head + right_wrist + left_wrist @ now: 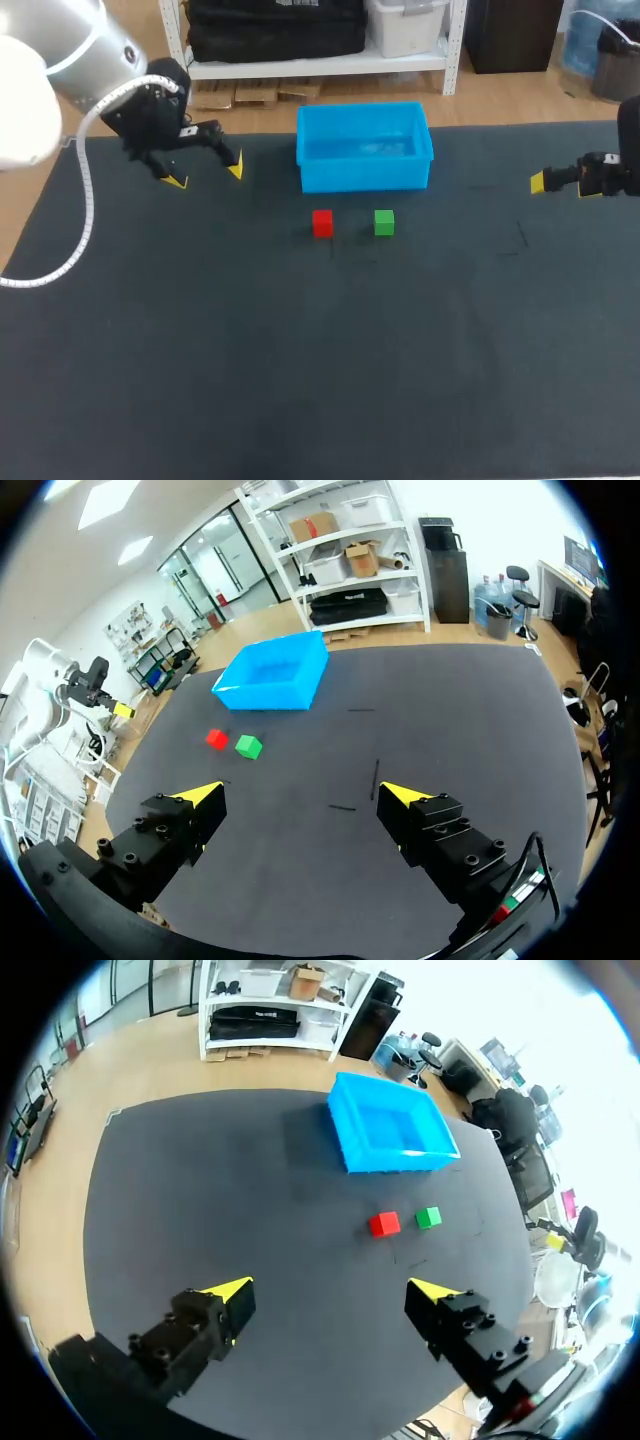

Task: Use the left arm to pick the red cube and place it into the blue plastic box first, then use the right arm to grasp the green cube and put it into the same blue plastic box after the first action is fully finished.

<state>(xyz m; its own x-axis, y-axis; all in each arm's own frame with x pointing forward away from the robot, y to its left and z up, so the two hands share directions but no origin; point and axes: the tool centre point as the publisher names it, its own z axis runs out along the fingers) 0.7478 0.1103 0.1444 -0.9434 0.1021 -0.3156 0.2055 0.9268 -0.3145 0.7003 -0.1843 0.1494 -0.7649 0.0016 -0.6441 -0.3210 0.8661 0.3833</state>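
The red cube (322,222) and the green cube (384,222) sit side by side on the dark mat, just in front of the blue plastic box (363,146), which holds nothing. My left gripper (207,172) hangs open over the mat's far left, well away from the red cube (384,1224); in its wrist view the left gripper (335,1288) has the cubes and the box (392,1137) ahead of it. At the far right my right gripper (560,184) stands open, apart from the green cube (248,746). The right gripper (300,794) has nothing between its fingers.
The dark mat (320,340) covers the table out to its edges. Thin dark marks (521,236) lie on it between the green cube and my right gripper.
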